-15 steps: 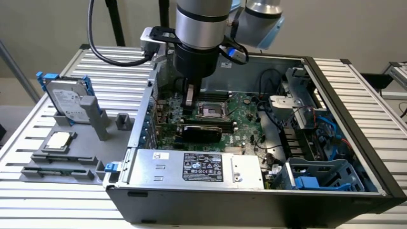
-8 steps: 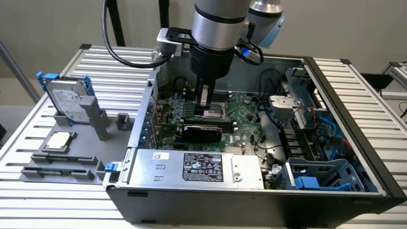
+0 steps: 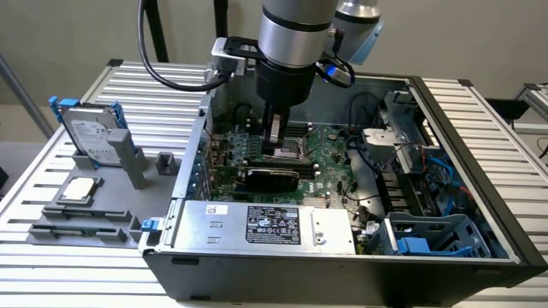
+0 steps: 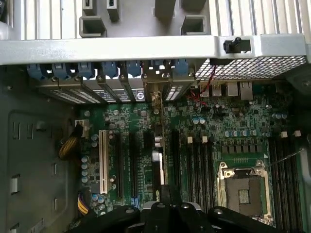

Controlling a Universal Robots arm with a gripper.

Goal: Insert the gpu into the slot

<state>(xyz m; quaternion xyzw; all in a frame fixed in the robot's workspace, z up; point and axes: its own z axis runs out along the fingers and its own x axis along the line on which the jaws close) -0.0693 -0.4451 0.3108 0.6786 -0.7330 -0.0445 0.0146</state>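
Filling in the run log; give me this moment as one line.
tool: down inside case, just above gpu | gpu: upright on motherboard | seating: cannot tell

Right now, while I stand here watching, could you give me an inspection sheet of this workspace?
Surface: slatted metal table carrying an open computer case.
Job's things: gpu stands on edge on the green motherboard; whether it is fully seated cannot be told.
Clutter: hard drive and processor chip on a grey fixture; silver power supply inside the case.
Grippers: gripper lowered into the case, close to the gpu.
Cables: black cable off the arm; yellow-black wire bundle.
Surroundings: pale wall.
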